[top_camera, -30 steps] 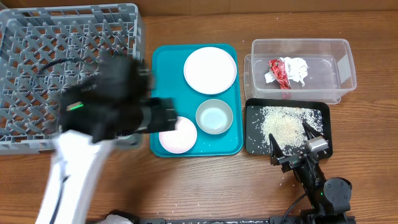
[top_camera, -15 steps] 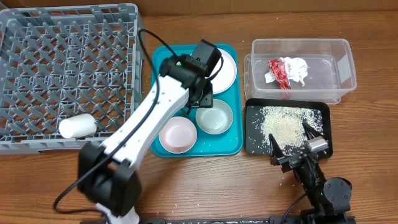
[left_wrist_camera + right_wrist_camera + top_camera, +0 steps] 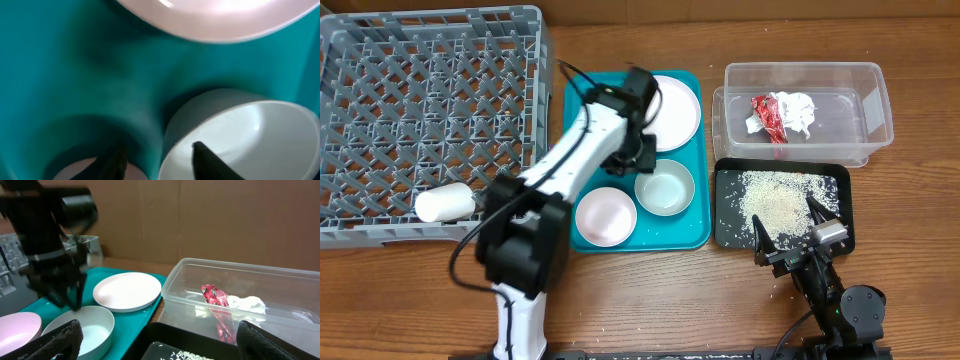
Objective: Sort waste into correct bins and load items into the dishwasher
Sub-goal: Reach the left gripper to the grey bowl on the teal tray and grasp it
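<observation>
Here, the left end effector (image 3: 157,161), spread open, straddles the rim of the pale bowl (image 3: 665,187) on the teal tray (image 3: 582,120), pink bowl (image 3: 605,216) and white plate (image 3: 670,105) just beside; the right end effector (image 3: 788,225) hangs open at the black tray's (image 3: 832,181) edge.

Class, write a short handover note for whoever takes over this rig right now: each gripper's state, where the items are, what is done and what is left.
Left gripper: open, with one finger either side of the rim of the grey bowl on the teal tray.
Right gripper: open and empty, at the black tray of grains.
Done: the white cup lies in the rack; the wrapper is in the clear bin.
Left: the grey bowl, pink bowl and white plate go to the rack.
</observation>
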### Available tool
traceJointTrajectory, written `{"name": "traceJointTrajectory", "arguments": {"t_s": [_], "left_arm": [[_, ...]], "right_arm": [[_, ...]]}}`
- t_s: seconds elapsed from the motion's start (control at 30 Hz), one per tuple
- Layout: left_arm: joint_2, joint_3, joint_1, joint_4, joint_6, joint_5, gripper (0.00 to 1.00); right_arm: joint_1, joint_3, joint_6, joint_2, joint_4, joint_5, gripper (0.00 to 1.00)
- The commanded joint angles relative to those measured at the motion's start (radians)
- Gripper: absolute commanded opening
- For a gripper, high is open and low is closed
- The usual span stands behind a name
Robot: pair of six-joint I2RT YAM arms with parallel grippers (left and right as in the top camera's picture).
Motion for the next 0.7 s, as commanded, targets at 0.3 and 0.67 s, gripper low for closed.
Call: {"name": "traceJointTrajectory", "arguments": {"t_s": [0.3,0.67], "left_arm": [[0.05,0.031,-0.016,-0.029,-0.02,0.014,0.04],[-0.146,0.172,0.047,-0.281,-0.104,-0.234,0.04]], "right_arm": [[-0.006,-0.01,0.0,-0.012,0.007,-0.002,1.0],[-0.006,-0.01,0.0,-0.012,0.007,-0.002,1.0]]}}
